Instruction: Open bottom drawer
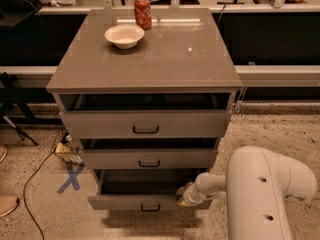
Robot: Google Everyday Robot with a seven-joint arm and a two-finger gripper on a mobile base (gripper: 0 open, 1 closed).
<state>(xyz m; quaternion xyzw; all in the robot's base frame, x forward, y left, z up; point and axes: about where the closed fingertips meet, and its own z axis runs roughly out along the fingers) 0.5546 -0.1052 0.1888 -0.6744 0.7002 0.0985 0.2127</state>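
Note:
The bottom drawer (pixel 120 202) is the lowest of three grey-taupe drawers, with a small black bar handle (pixel 150 208). It stands pulled out further than the two above, and its dark inside shows. My gripper (pixel 184 196) is at the drawer's right front corner, at the end of my white arm (pixel 260 189), which comes in from the lower right. The middle drawer (pixel 149 159) and top drawer (pixel 145 124) are each slightly ajar.
On the cabinet top (pixel 170 59) stand a white bowl (pixel 124 35) and a red soda can (pixel 143 12). A blue X (pixel 71 178) is taped on the floor at the left, near a cable (pixel 31 184) and a small cluttered item (pixel 65 151). A shoe (pixel 7 204) shows at the far left.

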